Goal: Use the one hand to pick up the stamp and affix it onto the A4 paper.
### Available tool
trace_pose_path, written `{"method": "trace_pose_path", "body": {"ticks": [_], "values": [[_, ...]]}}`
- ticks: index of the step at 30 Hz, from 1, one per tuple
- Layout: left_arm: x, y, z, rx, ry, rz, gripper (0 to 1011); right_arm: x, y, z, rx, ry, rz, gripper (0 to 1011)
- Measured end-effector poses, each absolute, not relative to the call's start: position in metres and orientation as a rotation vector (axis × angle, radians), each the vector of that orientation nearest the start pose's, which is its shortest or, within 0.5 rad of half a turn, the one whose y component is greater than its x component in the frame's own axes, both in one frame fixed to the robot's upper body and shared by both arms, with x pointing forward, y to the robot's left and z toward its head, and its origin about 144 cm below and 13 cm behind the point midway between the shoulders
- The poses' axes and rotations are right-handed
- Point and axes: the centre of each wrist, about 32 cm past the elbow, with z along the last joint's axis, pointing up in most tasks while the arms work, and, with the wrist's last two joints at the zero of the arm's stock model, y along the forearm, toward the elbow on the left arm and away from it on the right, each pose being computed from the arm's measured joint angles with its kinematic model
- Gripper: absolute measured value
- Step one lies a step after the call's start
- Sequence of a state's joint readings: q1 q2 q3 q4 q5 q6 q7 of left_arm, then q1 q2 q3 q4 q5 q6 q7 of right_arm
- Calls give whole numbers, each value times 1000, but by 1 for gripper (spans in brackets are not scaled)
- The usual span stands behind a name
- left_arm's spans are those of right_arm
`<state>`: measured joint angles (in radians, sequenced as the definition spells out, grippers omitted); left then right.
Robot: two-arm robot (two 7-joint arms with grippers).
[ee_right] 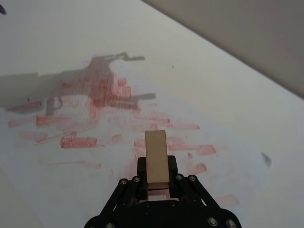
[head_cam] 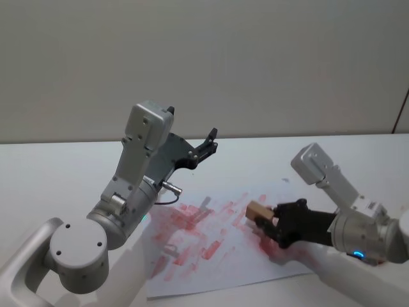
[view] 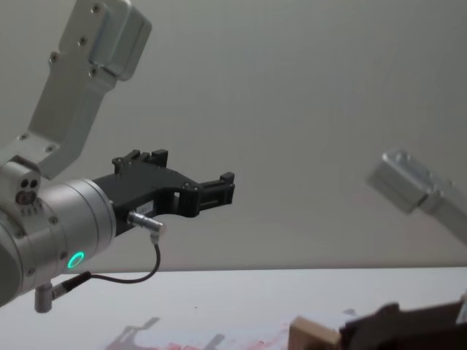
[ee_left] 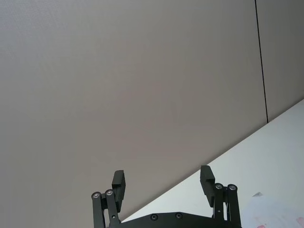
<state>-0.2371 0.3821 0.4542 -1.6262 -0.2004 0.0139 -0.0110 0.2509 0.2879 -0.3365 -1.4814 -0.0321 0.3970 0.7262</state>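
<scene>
The right gripper reaches in low from the robot's right side, over the near right part of the A4 paper, and its two black fingers are clamped on the stamp, a small light tan wooden block that sticks out forward past the fingertips. In the right wrist view the stamp sits squarely between the fingers of the gripper, with the sheet spread beneath it and covered in smudgy red-pink bars and streaks. The stamp appears to hover just above the paper, though whether its underside touches the sheet cannot be made out. The paper lies flat on the white table. The left gripper is held high above the table's far side, well apart from the paper, pointing away from the robot toward the plain wall; its fingers stand spread wide with nothing between them. In the chest view the stamp shows at the bottom edge.
</scene>
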Motion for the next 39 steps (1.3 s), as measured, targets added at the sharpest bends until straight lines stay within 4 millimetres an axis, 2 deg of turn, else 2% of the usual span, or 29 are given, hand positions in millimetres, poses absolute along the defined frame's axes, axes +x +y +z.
{"method": "trace_pose_path", "body": {"ticks": [8, 18, 39], "values": [[492, 198, 1204, 61, -268, 1124, 1001, 508, -222, 1189, -407, -15, -686, 216], [492, 198, 1204, 61, -268, 1124, 1001, 489, -233, 1190, -326, -48, -807, 217], [492, 198, 1204, 61, -268, 1124, 1001, 441, -266, 1181, -348, 109, -1086, 217]]}}
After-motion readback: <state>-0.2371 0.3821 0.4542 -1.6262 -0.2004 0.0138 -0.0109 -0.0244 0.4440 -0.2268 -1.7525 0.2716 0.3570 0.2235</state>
